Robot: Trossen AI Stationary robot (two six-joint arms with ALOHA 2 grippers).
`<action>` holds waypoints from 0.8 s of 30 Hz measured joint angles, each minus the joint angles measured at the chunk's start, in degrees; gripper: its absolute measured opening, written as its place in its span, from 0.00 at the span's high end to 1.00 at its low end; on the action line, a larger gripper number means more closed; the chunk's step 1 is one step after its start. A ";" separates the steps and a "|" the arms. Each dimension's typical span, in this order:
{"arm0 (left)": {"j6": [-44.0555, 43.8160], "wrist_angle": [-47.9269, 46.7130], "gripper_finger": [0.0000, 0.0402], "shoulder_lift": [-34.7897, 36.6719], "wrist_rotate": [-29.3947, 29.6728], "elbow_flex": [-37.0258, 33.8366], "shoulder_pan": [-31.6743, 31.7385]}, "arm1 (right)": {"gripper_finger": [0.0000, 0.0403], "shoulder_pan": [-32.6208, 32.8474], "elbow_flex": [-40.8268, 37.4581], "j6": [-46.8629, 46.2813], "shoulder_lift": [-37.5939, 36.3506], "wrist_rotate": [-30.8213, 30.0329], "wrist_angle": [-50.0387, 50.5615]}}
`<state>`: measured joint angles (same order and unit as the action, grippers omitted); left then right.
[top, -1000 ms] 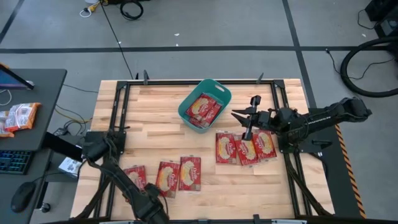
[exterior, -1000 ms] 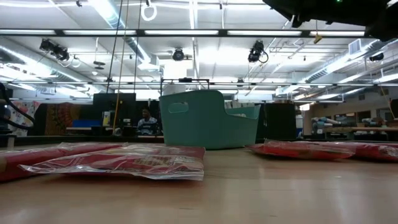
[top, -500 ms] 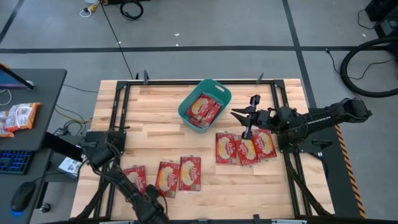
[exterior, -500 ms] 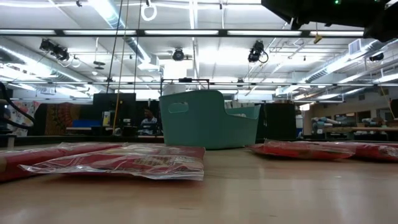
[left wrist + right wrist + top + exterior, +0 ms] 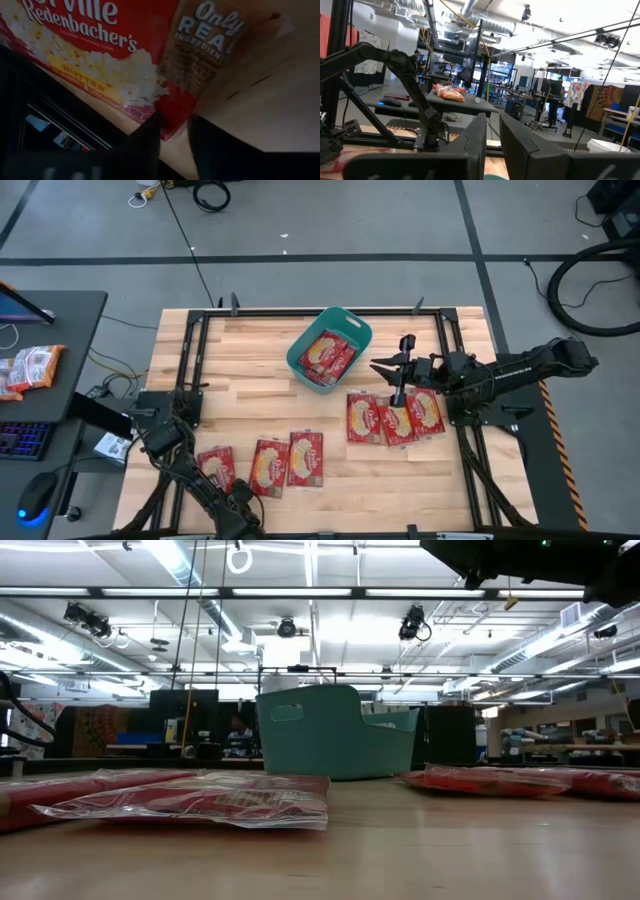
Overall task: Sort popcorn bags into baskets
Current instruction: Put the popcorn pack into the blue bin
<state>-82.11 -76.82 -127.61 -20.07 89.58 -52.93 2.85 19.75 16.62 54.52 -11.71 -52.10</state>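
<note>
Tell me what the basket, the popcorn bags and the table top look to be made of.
Basket: teal plastic by the look, smooth matte moulded walls with a slot handle.
Popcorn bags: printed paper in clear glossy film; the wrap edge glints in the low view.
Table top: pale wood, visible planks and grain, probably butcher block.

Bright overhead strip lights, glary

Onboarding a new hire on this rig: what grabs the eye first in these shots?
The red popcorn bags scattered in two clusters on the wooden table, three near the front left and three at right. Next, the teal basket at the table's back centre, with bags already inside. Then the left pincer, closing on the corner of a bag at front left, while the right pincer hovers above the right cluster.
</note>
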 joint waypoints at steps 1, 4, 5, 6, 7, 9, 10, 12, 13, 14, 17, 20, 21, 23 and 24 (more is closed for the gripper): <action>-0.06 -0.02 0.83 0.00 0.02 0.00 0.02 | 0.85 0.00 0.00 0.00 0.00 -0.02 0.00; -0.15 -0.09 0.97 0.00 0.08 0.00 0.25 | 0.85 0.00 0.00 0.00 0.00 -0.01 0.00; -0.05 -0.12 0.97 0.08 0.15 0.00 0.34 | 0.85 0.00 -0.01 0.00 0.00 -0.01 0.00; 0.17 -0.16 0.98 0.28 0.24 0.00 0.47 | 0.85 0.00 -0.01 0.00 0.00 -0.02 0.00; 0.53 -0.30 0.98 0.68 0.34 0.00 0.75 | 0.85 0.00 -0.01 0.00 0.00 -0.02 0.00; 0.73 -1.76 0.99 2.13 0.85 0.00 1.37 | 0.85 0.00 0.00 0.00 0.00 -0.02 0.00; 0.67 -2.61 0.99 3.20 1.68 0.00 1.70 | 0.85 0.00 -0.02 0.00 0.00 -0.02 0.00; 0.15 -4.26 0.99 5.63 3.19 0.02 2.59 | 0.85 0.00 0.00 0.00 0.00 -0.02 0.22; -0.15 -4.99 0.99 7.09 4.34 0.02 3.01 | 0.85 0.00 0.00 0.00 0.00 -0.02 0.45; -0.61 -5.71 0.99 8.47 5.41 0.02 3.54 | 0.85 0.00 0.00 0.00 0.00 -0.02 0.70; -1.63 -7.41 0.99 12.98 8.44 0.03 5.22 | 0.85 0.00 0.00 0.00 0.00 -0.02 1.57; -2.77 -9.11 0.99 16.91 12.47 0.04 6.88 | 0.85 0.00 -0.02 -0.29 0.00 -0.02 2.13; -2.77 -9.45 0.99 18.11 14.06 0.04 7.43 | 0.85 0.00 -0.02 -0.57 0.00 -0.02 2.38; -2.70 -10.53 1.00 20.29 17.73 0.04 8.51 | 0.85 0.00 -0.02 -1.54 0.00 -0.02 2.89; -2.39 -10.54 1.00 21.29 19.84 0.04 9.09 | 0.85 0.00 0.00 -1.96 0.00 -0.04 3.05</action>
<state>-84.50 -87.35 -106.32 -0.23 89.62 -43.84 2.85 19.74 14.66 54.52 -11.75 -49.04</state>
